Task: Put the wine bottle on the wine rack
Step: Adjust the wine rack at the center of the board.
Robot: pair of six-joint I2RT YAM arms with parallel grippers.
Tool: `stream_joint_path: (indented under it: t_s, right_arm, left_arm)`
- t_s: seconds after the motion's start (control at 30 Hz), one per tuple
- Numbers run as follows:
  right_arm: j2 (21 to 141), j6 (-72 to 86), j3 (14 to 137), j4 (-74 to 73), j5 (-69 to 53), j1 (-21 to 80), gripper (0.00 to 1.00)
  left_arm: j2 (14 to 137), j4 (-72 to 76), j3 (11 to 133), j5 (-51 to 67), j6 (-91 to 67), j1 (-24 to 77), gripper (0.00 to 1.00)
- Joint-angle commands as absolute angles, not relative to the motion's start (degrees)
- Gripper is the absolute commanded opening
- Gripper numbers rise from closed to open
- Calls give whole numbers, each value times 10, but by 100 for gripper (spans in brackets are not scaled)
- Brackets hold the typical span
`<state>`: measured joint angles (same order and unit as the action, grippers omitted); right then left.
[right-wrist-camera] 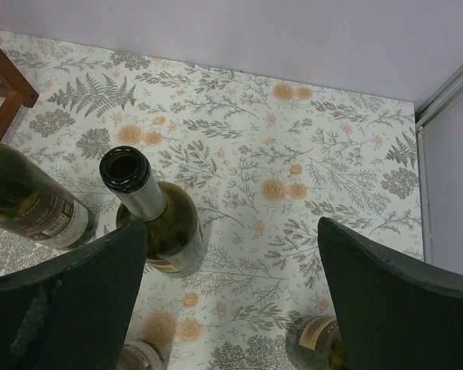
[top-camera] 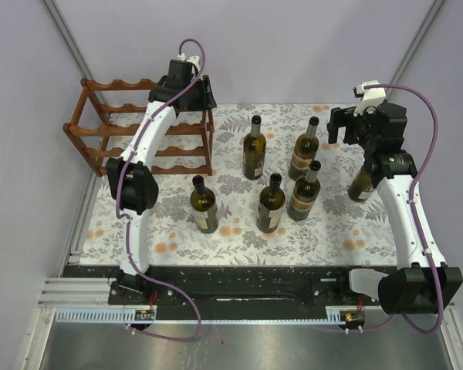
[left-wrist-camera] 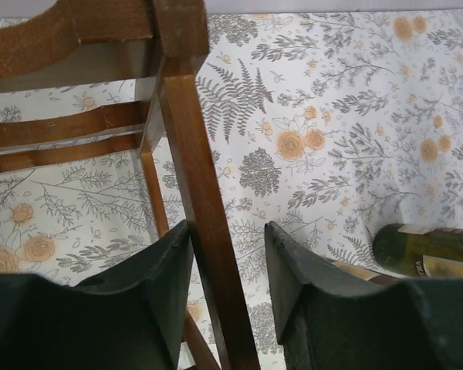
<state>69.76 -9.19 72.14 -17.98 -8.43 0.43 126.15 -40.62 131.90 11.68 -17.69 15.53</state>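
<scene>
The reddish-brown wine rack stands at the back left of the table, and I see no bottle on it. Several green wine bottles stand mid-table, such as one at the back and one at the front left. My left gripper is at the rack's right end. In the left wrist view it is open and astride a rack post. My right gripper hovers open and empty above a bottle beside its left finger. Another bottle stands under the right arm.
The table has a floral cloth. Grey walls close in at the back and both sides. In the right wrist view more bottles show at the left and bottom edge, and a rack foot at top left.
</scene>
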Motion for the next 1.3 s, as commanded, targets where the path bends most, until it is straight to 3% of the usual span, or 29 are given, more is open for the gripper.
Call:
stream_joint_path:
  t_s: [0.0, 0.2, 0.3, 0.73, 1.27]
  right_arm:
    - [677, -98, 714, -156, -70, 4, 99]
    - [671, -100, 706, -154, -70, 4, 99]
    - [668, -103, 702, -153, -70, 4, 100]
    - [664, -110, 686, -149, -70, 4, 99]
    - [656, -115, 657, -139, -66, 4, 99]
  left_arm:
    - [1234, -370, 1296, 106, -222, 199, 41]
    - [1211, -374, 1271, 70, -261, 230, 17]
    - [1203, -374, 1264, 55, -265, 244, 0]
    - [1211, -416, 1351, -88, -116, 316, 0]
    - [1237, -397, 1344, -127, -125, 320, 0]
